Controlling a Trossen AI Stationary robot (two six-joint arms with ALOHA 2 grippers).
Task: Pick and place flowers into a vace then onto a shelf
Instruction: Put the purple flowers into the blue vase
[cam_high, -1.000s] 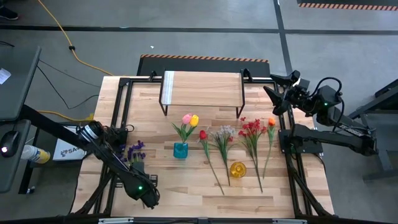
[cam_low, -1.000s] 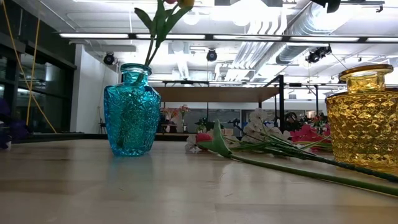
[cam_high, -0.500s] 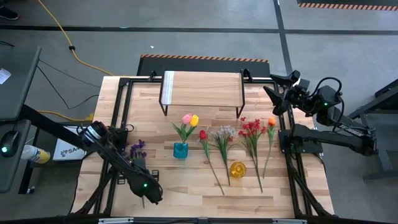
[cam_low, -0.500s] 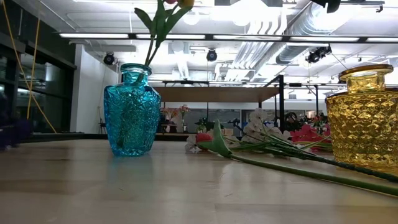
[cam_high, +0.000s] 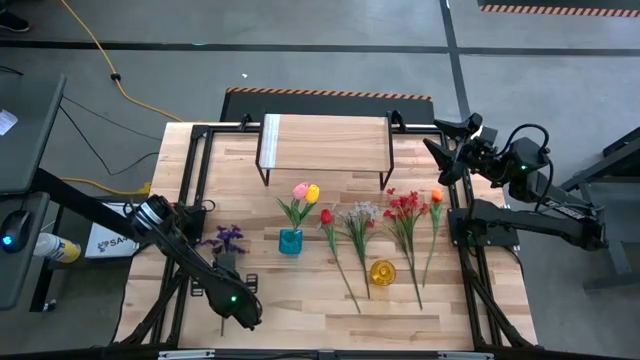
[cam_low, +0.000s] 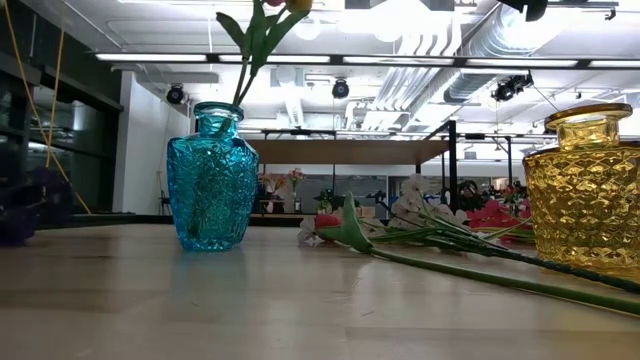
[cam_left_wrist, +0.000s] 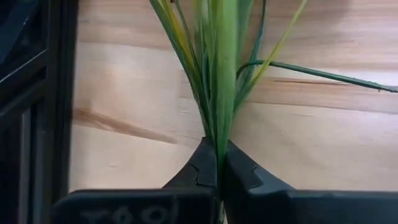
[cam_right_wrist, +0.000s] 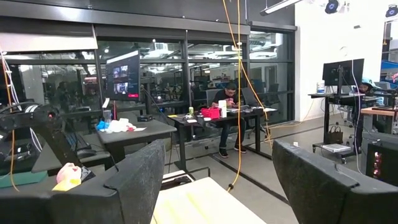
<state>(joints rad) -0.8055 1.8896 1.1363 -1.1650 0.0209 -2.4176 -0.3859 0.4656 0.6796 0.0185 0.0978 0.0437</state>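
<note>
My left gripper (cam_high: 223, 266) is near the table's left front and is shut on a purple flower (cam_high: 228, 240), whose bloom also shows dark at the left of the low view (cam_low: 35, 200). A blue glass vase (cam_high: 290, 241) stands mid-table with a pink and a yellow tulip in it. A yellow glass vase (cam_high: 382, 272) stands to its right. Several flowers (cam_high: 380, 225) lie flat on the table between them and beyond. The shelf (cam_high: 325, 142) stands on its black legs at the far middle. My right gripper (cam_high: 440, 152) is open and empty, raised at the far right. My left gripper pinches the purple flower's bundle of green stems and leaves (cam_left_wrist: 218, 146) between its two fingers (cam_left_wrist: 200, 168). The fingers come from the table's near side, and the stems run on past the fingertips toward the far edge. The bloom (cam_high: 228, 240) is held out ahead of the gripper.
Black frame rails (cam_high: 190, 180) run along the table's left and right sides. The lying flowers' stems reach toward the near edge around the yellow vase. Bare wood (cam_high: 300, 300) lies in front of the blue vase.
My left gripper has gone toward the table's right, toward the blue vase, now shut on the purple flower. The bloom has come with it and shows farther in from the left edge of the low view.
</note>
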